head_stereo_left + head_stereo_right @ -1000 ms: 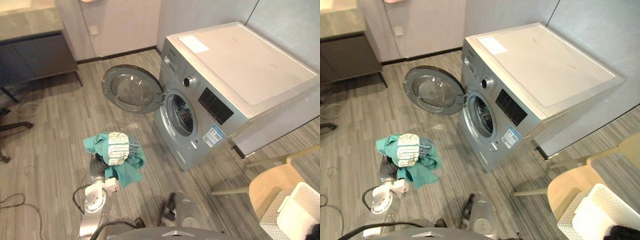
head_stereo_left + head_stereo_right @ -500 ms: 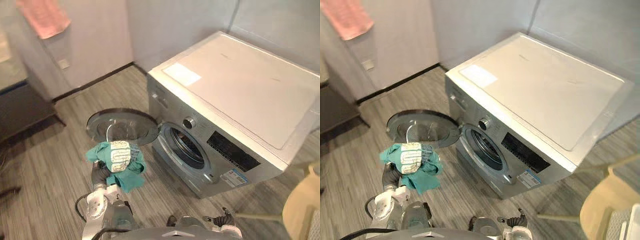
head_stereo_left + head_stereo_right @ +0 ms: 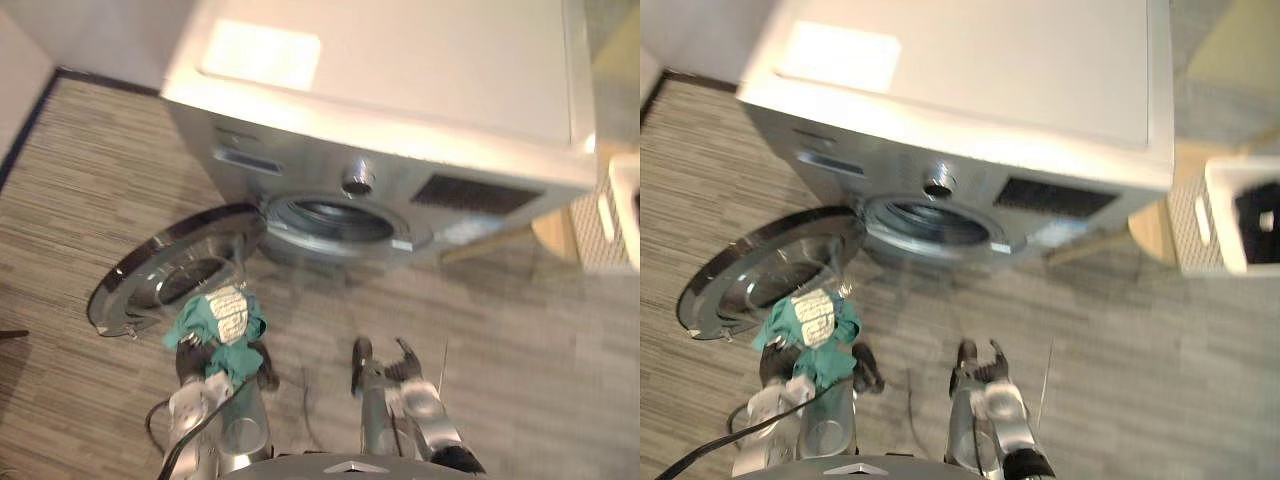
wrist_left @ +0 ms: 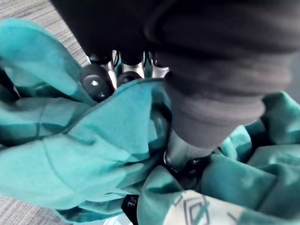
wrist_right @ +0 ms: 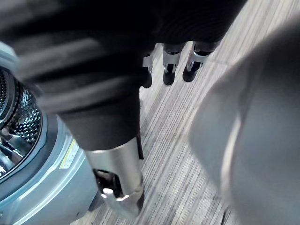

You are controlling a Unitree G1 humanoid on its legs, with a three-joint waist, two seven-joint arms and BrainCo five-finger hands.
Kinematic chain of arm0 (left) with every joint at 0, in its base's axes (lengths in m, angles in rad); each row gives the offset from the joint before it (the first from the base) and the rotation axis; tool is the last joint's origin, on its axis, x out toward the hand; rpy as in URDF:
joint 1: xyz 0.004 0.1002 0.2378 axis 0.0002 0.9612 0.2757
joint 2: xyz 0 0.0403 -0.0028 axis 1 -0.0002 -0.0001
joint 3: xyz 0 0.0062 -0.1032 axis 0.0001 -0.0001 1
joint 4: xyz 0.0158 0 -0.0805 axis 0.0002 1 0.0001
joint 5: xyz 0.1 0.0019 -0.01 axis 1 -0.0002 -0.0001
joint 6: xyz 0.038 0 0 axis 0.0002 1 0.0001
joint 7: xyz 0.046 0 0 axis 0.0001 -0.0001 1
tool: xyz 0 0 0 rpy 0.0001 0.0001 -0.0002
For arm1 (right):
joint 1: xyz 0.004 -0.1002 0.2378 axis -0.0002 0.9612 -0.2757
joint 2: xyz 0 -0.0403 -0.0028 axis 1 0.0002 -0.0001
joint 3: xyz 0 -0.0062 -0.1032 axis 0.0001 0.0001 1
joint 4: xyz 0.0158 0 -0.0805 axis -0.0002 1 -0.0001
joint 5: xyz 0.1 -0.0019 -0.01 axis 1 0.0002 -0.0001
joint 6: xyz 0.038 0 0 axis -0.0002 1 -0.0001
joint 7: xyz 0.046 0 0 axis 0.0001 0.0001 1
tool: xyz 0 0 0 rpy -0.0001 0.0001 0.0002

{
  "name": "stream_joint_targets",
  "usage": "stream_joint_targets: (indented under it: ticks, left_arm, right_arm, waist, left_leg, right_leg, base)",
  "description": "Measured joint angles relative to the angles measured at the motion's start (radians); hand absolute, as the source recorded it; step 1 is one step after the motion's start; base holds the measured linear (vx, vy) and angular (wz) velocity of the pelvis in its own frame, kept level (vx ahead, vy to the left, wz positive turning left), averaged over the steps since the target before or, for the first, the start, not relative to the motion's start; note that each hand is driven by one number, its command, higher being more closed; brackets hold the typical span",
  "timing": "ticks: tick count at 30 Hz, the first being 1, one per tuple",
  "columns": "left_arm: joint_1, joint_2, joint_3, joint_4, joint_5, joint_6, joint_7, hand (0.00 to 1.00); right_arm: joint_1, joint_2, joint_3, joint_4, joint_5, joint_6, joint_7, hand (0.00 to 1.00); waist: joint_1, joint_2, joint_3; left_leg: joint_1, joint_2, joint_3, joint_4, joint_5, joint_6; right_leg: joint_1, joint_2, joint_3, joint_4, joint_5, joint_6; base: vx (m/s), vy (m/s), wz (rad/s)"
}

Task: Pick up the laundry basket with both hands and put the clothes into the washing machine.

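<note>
The left hand (image 4: 95, 83) curls its fingers round the crumpled teal cloth (image 3: 215, 318) with unreadable white print, near the open silver washing machine (image 3: 400, 120); the right hand (image 3: 385, 362) hangs relaxed, empty

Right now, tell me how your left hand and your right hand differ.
The left hand is curled round a teal garment; the right hand holds nothing, its fingers relaxed. The left hand is by the open door; the right hand is in front of the drum opening. Both are over the floor, short of the washing machine.
</note>
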Motion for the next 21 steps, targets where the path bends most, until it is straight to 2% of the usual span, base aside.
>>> stream_joint_targets:
  ticks: [1,2,3,4,7,11,13,15,19,21]
  left_arm:
    - [-0.030,0.001,-0.004,0.008,-0.006,-0.004,0.006,1.00]
    - [-0.088,0.000,0.001,0.027,-0.011,-0.009,0.026,1.00]
    - [-0.140,-0.002,0.018,0.051,-0.023,-0.018,0.047,1.00]
    - [-0.174,-0.003,0.025,0.065,-0.033,-0.022,0.061,1.00]
    - [-0.375,-0.005,0.051,0.161,-0.092,-0.032,0.110,1.00]
    - [-0.585,-0.030,0.125,0.214,-0.150,-0.040,0.154,1.00]
    - [-0.680,-0.002,0.142,0.215,-0.182,-0.050,0.165,1.00]
    - [-0.791,0.076,0.156,0.210,-0.216,-0.073,0.174,1.00]
    - [-0.933,0.202,0.150,0.174,-0.235,-0.091,0.175,1.00]
    - [-0.963,0.239,0.125,0.149,-0.244,-0.106,0.174,1.00]
  right_arm:
    - [-0.015,0.003,0.012,-0.012,0.014,-0.005,-0.006,0.00]
    - [-0.035,0.011,0.044,-0.028,0.054,-0.013,-0.022,0.00]
    - [-0.062,0.023,0.064,-0.029,0.093,-0.026,-0.027,0.00]
    - [-0.083,0.031,0.081,-0.033,0.116,-0.032,-0.031,0.00]
    - [-0.141,0.034,0.120,-0.109,0.263,-0.091,-0.065,0.00]
    - [-0.172,0.036,0.133,-0.157,0.432,-0.150,-0.060,0.00]
    - [-0.173,0.036,0.147,-0.192,0.506,-0.184,-0.055,0.00]
    - [-0.173,0.044,0.149,-0.240,0.562,-0.226,-0.038,0.00]
    - [-0.173,0.050,0.172,-0.292,0.593,-0.264,-0.016,0.00]
    - [-0.173,0.059,0.178,-0.297,0.594,-0.274,-0.015,0.00]
  waist:
    - [-0.002,0.007,0.021]
    - [-0.003,0.009,0.052]
    - [-0.004,0.007,0.070]
    - [-0.006,0.008,0.080]
    - [-0.026,-0.016,0.144]
    - [-0.038,-0.023,0.152]
    - [-0.053,-0.025,0.154]
    - [-0.073,-0.032,0.156]
    - [-0.086,-0.048,0.159]
    - [-0.091,-0.052,0.159]
  left_leg:
    - [-0.015,0.013,-0.003,0.026,-0.009,-0.002]
    - [-0.056,0.037,-0.014,0.094,-0.034,-0.012]
    - [-0.115,0.056,-0.043,0.152,-0.050,-0.023]
    - [-0.154,0.064,-0.064,0.163,-0.048,-0.022]
    - [-0.298,0.074,-0.086,0.199,-0.029,-0.022]
    - [-0.441,0.075,-0.124,0.230,-0.006,-0.022]
    - [-0.498,0.071,-0.135,0.231,0.007,-0.019]
    - [-0.572,0.068,-0.145,0.229,0.030,-0.014]
    - [-0.658,0.069,-0.146,0.203,0.068,-0.013]
    - [-0.674,0.069,-0.139,0.179,0.083,-0.012]
  right_leg:
    - [-0.016,-0.002,0.004,0.023,-0.010,-0.016]
    - [-0.039,-0.010,0.012,0.036,-0.020,0.002]
    - [-0.071,0.007,0.002,0.040,-0.050,0.063]
    - [-0.105,0.021,0.006,0.054,-0.047,0.058]
    - [-0.277,0.025,0.014,0.154,-0.062,0.053]
    - [-0.416,0.022,-0.002,0.219,-0.067,0.050]
    - [-0.469,0.021,-0.007,0.232,-0.068,0.050]
    - [-0.539,0.019,-0.012,0.239,-0.062,0.043]
    - [-0.624,0.026,-0.020,0.218,-0.031,0.035]
    - [-0.643,0.029,-0.020,0.200,-0.017,0.035]
  base:
    - [-0.06,-0.009,-0.14]
    - [-0.07,-0.101,-0.15]
    - [-0.08,-0.140,-0.25]
    - [-0.07,-0.192,-0.32]
    - [-0.05,-0.161,-0.09]
    - [-0.03,-0.100,0.13]
    - [-0.06,-0.068,0.16]
    - [-0.06,-0.031,0.13]
    - [-0.02,-0.007,0.01]
    - [0.01,0.021,-0.05]
